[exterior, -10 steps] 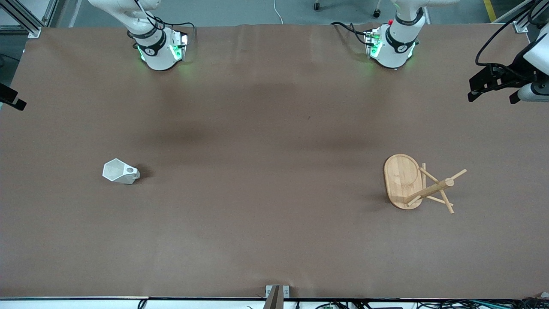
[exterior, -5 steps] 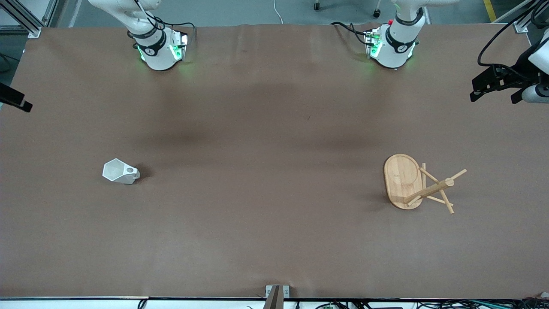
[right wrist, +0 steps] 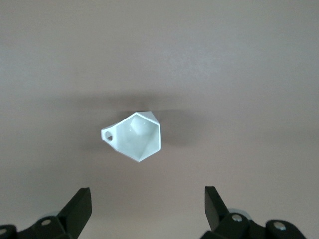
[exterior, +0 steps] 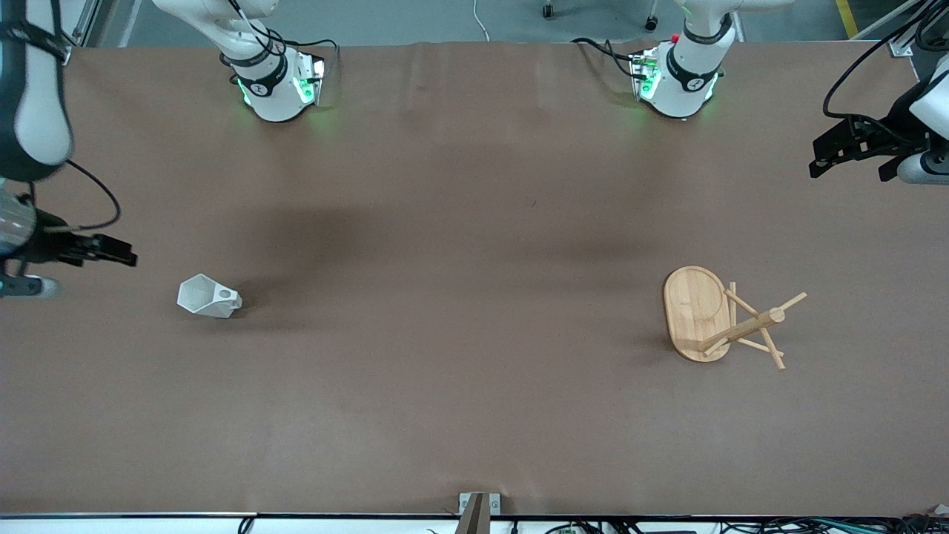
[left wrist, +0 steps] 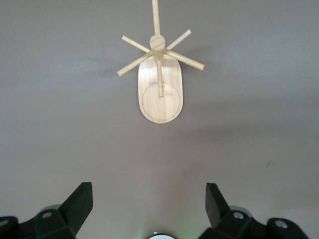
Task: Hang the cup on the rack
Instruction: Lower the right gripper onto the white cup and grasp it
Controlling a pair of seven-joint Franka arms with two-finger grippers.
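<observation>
Plain brown tabletop (exterior: 474, 415), nothing on it but the two task pieces, well apart. The light bamboo mug rack with oval base and angled pegs (exterior: 723, 319) stands toward the left arm's end; the small white faceted cup with a pierced blocky handle (exterior: 208, 297) sits upright toward the right arm's end, about as near the camera. Right end effector (exterior: 111, 251) is coming down toward the cup, still high above it, fingers (right wrist: 79, 206) spread wide, probably lining up a grab. Left end effector (exterior: 852, 148) waits at its table edge, fingers (left wrist: 79, 201) also spread, looking down at the rack.
</observation>
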